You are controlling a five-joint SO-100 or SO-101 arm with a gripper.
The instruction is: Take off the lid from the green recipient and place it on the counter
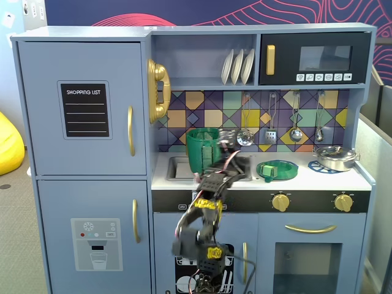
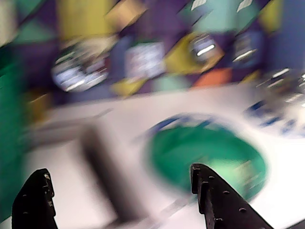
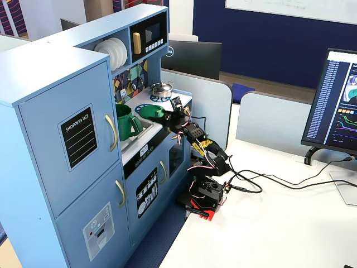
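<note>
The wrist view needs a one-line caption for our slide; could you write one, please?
Open gripper hovering above the counter, with the green lid lying flat on a burner ring ahead.

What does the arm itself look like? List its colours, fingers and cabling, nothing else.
The arm is built of black segments joined by yellow pieces, on a black base with red clamps. Thin red, white and black wires loop along its joints, and thicker black cables trail off across the white desk. In the wrist view the gripper shows two black, stepped fingers dotted with small holes.
</note>
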